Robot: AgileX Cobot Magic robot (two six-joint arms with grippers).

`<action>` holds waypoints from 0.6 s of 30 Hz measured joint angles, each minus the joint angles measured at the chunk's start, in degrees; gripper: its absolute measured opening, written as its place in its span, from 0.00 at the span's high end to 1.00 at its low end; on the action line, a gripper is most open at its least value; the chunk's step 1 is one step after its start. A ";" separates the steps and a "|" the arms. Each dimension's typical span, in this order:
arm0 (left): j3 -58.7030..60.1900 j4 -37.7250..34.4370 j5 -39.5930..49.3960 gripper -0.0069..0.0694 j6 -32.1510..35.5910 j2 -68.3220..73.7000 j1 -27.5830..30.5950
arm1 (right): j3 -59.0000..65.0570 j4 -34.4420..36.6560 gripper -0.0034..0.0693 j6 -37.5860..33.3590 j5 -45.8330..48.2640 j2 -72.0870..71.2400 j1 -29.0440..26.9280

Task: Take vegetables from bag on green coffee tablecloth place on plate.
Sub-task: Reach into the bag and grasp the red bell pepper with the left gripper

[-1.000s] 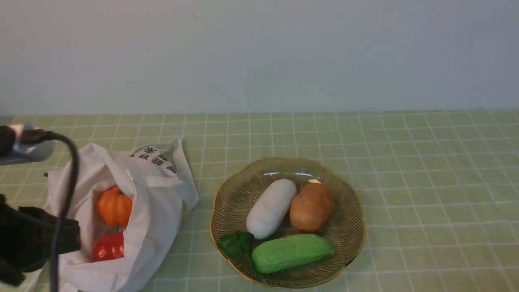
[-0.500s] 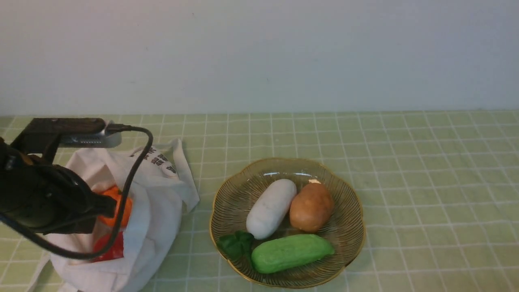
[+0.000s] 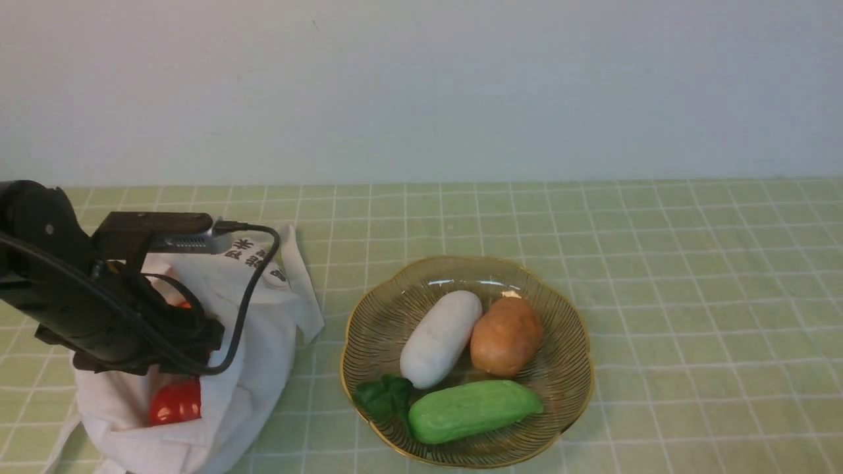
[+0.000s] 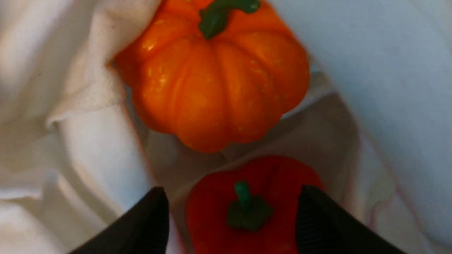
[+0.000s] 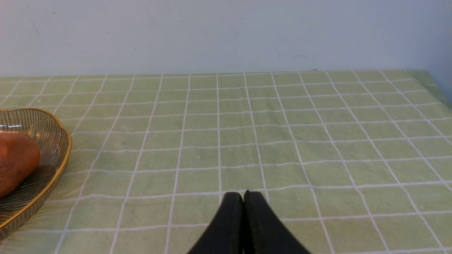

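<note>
1. Tablecloth (image 3: 658,263): pale green, white grid lines, covering the whole table up to the wall.
2. Bag (image 3: 263,342): off-white cloth tote with black printed characters, lying at the left of the front view, left of the plate and apart from it. Its mouth gapes toward the robot.
3. Red bell pepper (image 4: 247,211): glossy, with a dark green stem, inside the bag near its mouth. In the left wrist view it sits directly between the two black fingers.
4. Pumpkin (image 4: 219,84): small, ribbed, orange with a green stem. It lies deeper in the bag, just beyond the pepper and past the fingertips.
5. Left gripper (image 4: 233,190): reaching into the bag mouth with its jaws spread wide, one finger on each side of the pepper. Bag cloth shows between one finger and the pepper; contact on the other side cannot be told.
6. Plate (image 3: 574,329): amber glass with a scalloped gold rim, at table centre. It holds a white oblong vegetable (image 3: 440,339), a potato (image 3: 506,336), a cucumber (image 3: 471,409) and a dark green leaf (image 3: 384,396).
7. Right gripper (image 5: 243,197): fingers pressed together with nothing between them, over bare cloth to the right of the plate.
</note>
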 joint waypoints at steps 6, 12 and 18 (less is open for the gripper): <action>0.00 -0.78 -2.17 0.32 0.00 3.35 0.00 | 0.00 0.00 0.97 0.00 0.00 0.00 0.00; 0.00 -1.94 -2.30 0.34 0.00 4.69 0.00 | 0.00 0.00 0.97 0.00 0.00 0.00 0.00; 0.00 -1.87 -2.19 0.70 0.06 4.76 0.00 | 0.00 0.00 0.97 0.00 0.00 0.00 0.00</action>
